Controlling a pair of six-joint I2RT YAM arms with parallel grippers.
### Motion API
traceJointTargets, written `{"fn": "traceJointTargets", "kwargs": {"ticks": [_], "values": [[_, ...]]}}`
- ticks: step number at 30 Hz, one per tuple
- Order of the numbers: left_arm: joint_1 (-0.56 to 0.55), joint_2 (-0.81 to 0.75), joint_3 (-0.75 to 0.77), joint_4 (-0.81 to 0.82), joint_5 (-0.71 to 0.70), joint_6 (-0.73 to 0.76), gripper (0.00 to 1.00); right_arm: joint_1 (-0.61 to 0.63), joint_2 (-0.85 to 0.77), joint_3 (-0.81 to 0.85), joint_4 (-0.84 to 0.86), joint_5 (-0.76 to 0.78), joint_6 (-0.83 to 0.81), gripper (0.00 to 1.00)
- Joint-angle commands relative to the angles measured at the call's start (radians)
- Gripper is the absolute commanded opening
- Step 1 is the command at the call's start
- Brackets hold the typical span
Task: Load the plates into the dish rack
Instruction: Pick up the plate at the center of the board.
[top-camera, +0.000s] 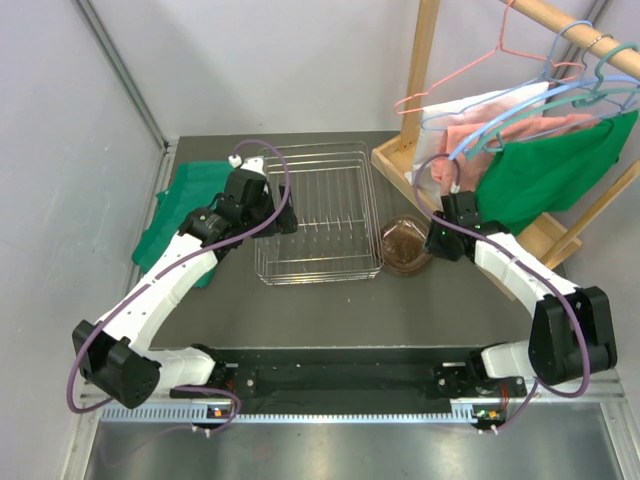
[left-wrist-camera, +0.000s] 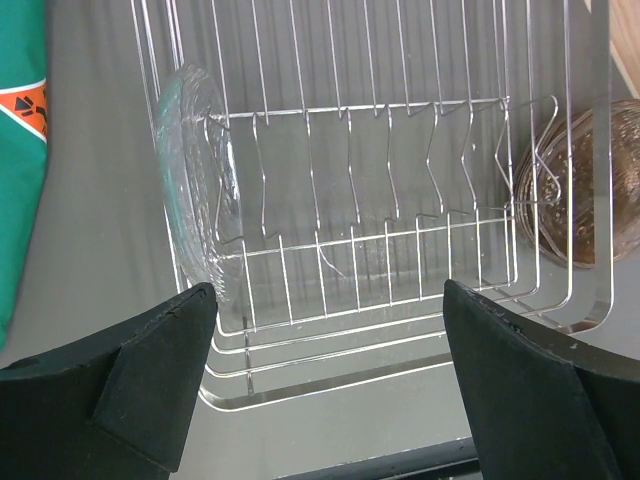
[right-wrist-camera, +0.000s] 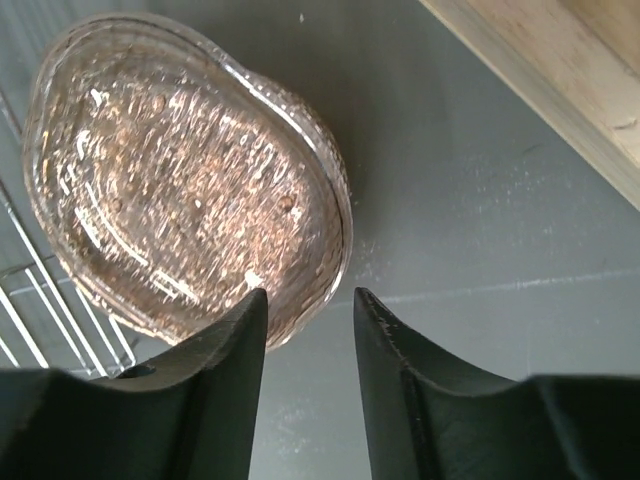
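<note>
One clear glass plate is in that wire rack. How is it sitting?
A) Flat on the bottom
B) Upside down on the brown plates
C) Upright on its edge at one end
C: the left wrist view shows the clear plate standing on edge against the end tines of the dish rack.

Silver wire dish rack (top-camera: 320, 215) sits flat on the grey table (top-camera: 450, 300), with thin parallel floor bars, one row of upright tines and a raised rim. One clear textured plate (left-wrist-camera: 195, 190) stands on edge inside the rack, at the end of the tine row farthest from the brown ones, tilted slightly. Brown-tinted plates (right-wrist-camera: 180, 180), see-through and patterned, lie stacked flat on the table just outside the rack's right side, near its front corner. Stack count unclear.
</note>
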Motion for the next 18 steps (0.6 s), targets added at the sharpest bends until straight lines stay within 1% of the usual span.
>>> {"fn": "traceJointTargets", "kwargs": {"ticks": [1,3,8,10,12,15,16,18], "values": [[0.003,-0.042,-0.012,0.057,0.015,-0.016,0.99,-0.004,0.004,-0.001,0.062,0.050,-0.013,0.39],[0.005,-0.041,-0.017,0.057,0.017,-0.018,0.99,-0.005,0.013,0.002,0.059,0.061,-0.018,0.37],[0.003,-0.032,-0.018,0.065,0.026,-0.021,0.99,-0.005,0.044,-0.004,0.060,0.073,-0.029,0.36],[0.005,-0.030,-0.018,0.067,0.027,-0.021,0.99,-0.004,0.050,-0.006,0.062,0.072,-0.032,0.32],[0.005,-0.028,-0.020,0.065,0.027,-0.022,0.99,-0.004,0.054,-0.004,0.062,0.078,-0.036,0.29],[0.003,-0.027,-0.023,0.068,0.029,-0.022,0.99,-0.002,0.051,-0.003,0.056,0.084,-0.040,0.18],[0.003,-0.025,-0.024,0.070,0.032,-0.024,0.99,-0.004,0.051,-0.003,0.053,0.084,-0.040,0.17],[0.003,-0.022,-0.024,0.068,0.035,-0.022,0.99,-0.004,0.044,-0.004,0.048,0.082,-0.044,0.11]]}}
